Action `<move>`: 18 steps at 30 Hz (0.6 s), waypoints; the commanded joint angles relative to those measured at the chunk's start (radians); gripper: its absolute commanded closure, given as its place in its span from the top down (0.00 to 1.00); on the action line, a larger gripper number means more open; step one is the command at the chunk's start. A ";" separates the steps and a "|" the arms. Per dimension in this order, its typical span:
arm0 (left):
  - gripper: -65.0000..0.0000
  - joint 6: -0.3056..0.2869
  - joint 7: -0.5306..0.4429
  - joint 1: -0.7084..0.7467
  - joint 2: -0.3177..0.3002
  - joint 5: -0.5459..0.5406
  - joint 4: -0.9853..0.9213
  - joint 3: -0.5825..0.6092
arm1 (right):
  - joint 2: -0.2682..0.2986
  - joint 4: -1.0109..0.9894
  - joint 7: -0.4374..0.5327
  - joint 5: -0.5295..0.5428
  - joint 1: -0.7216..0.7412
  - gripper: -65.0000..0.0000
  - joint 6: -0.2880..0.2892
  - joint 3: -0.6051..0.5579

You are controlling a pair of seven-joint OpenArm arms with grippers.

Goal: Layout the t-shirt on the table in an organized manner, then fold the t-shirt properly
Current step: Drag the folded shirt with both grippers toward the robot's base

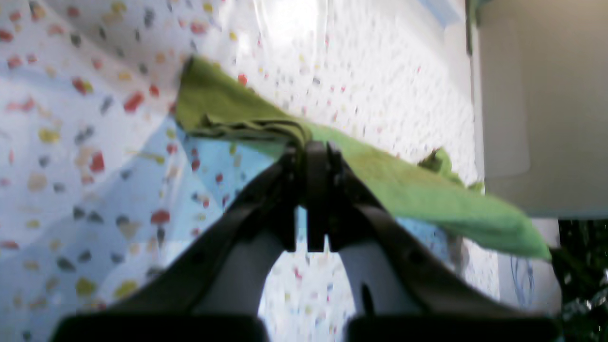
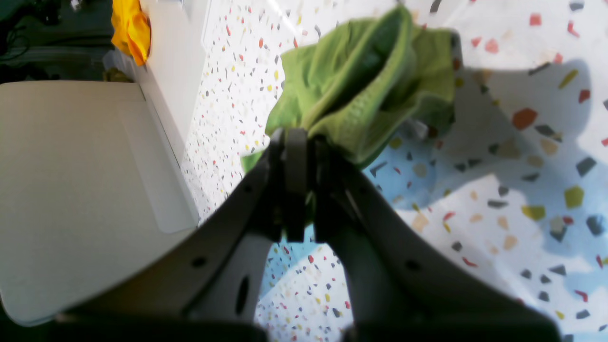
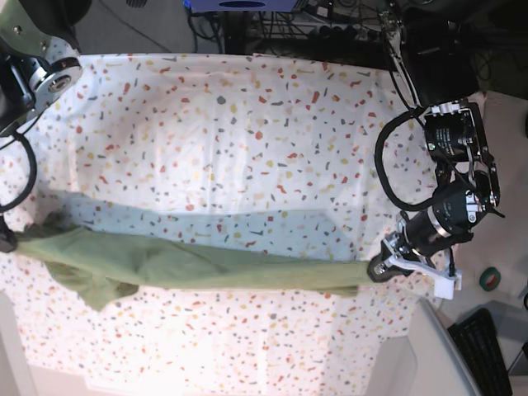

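Observation:
The olive-green t-shirt hangs as a long, bunched band stretched across the near part of the speckled table, from its left edge to its right side. In the base view my left gripper holds the band's right end. The left wrist view shows that gripper shut on a gathered hem of the t-shirt, lifted above the cloth. My right gripper is shut on a bunched fold of the t-shirt. In the base view the right gripper is barely visible at the left edge.
A plain grey-white surface adjoins the table's near right corner and shows beside both wrists. A yellow cloth lies beyond the table edge. Off to the right are a keyboard and a green tape roll.

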 commanded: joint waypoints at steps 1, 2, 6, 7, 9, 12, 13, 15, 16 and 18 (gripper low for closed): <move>0.00 -0.006 -0.009 0.025 -0.006 -0.011 0.016 -0.002 | 0.015 0.012 0.004 0.008 -0.015 0.00 0.001 0.005; 0.00 -0.006 -0.011 0.053 -0.006 -0.011 0.019 -0.002 | 0.013 0.010 0.013 0.008 -0.036 0.00 0.001 0.005; 0.00 -0.006 -0.037 0.168 -0.009 -0.011 0.047 -0.002 | 0.012 0.009 0.064 0.008 -0.125 0.00 0.004 -0.002; 0.00 -0.006 -0.046 0.194 -0.012 -0.011 0.058 -0.002 | 0.012 0.009 0.070 0.008 -0.142 0.00 0.004 -0.002; 0.00 -0.006 -0.060 0.252 -0.015 -0.011 0.078 -0.002 | 0.004 0.009 0.077 0.008 -0.182 0.00 0.004 0.003; 0.00 -0.007 -0.065 0.323 -0.015 -0.009 0.101 -0.002 | 0.003 0.009 0.079 0.008 -0.236 0.00 0.052 0.005; 0.00 -0.007 -0.065 0.344 -0.015 -0.009 0.102 -0.002 | 0.001 0.007 0.079 0.007 -0.252 0.00 0.072 0.005; 0.00 -0.007 -0.066 0.376 -0.015 -0.008 0.102 -0.002 | -0.002 0.007 0.097 0.007 -0.286 0.00 0.084 0.002; 0.00 -0.009 -0.066 0.392 -0.015 -0.006 0.101 -0.002 | -0.011 0.007 0.116 0.007 -0.301 0.00 0.084 -0.002; 0.00 -0.009 -0.068 0.415 -0.015 -0.003 0.099 -0.002 | -0.022 0.007 0.146 0.007 -0.334 0.00 0.086 0.000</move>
